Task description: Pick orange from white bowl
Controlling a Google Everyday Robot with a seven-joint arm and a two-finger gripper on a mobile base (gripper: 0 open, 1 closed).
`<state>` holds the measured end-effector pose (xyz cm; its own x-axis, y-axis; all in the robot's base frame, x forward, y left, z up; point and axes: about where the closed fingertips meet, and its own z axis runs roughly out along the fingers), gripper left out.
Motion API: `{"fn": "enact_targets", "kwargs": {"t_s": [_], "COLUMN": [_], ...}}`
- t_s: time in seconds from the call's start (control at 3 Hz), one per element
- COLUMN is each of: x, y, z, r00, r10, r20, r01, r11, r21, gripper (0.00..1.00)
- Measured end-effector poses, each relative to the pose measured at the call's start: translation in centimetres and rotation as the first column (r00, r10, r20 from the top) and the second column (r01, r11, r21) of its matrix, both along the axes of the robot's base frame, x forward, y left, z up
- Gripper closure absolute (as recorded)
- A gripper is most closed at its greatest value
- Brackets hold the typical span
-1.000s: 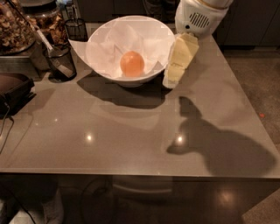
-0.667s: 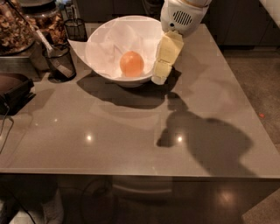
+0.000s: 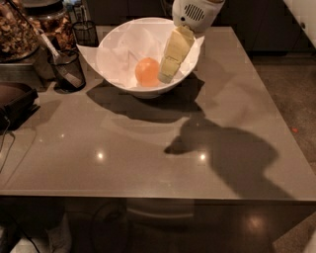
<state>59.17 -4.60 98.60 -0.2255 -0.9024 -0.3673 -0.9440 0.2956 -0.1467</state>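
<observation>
Finds the orange (image 3: 147,71) lying ungrasped on the paper inside the white bowl (image 3: 143,90) on the tabletop (image 3: 148,163). Places the gripper (image 3: 166,78) above the bowl, just beside the fruit. Jaws are spread. Leaves grasping and lifting undone.

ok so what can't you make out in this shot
Camera view:
- Whether the pale yellow gripper, above the large white paper-lined bowl, touches the round orange fruit: they overlap.
- The arm above the gripper: cut off by the top edge.
- The clutter behind the black mesh cup: dark, cut by the left edge.
</observation>
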Motion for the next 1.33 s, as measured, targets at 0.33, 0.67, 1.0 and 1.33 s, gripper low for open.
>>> {"fn": "enact_targets", "kwargs": {"t_s": [0.33, 0.67, 1.0, 1.33], "x": [5.2, 5.7, 6.9, 8.3], "y": [2.7, 2.9, 4.6, 6.1], "z": [-0.8, -0.4, -1.0, -1.7], "r00": [0.997, 0.998, 0.9993, 0.9993], "r10": [-0.061, -0.062, -0.034, -0.015], "r20": [-0.047, -0.011, -0.019, -0.035], "r01": [0.064, 0.062, 0.035, 0.019], "r11": [0.997, 0.996, 0.995, 0.994], "r21": [0.049, 0.061, 0.091, 0.108], "gripper": [0.0, 0.0, 0.0, 0.0]}}
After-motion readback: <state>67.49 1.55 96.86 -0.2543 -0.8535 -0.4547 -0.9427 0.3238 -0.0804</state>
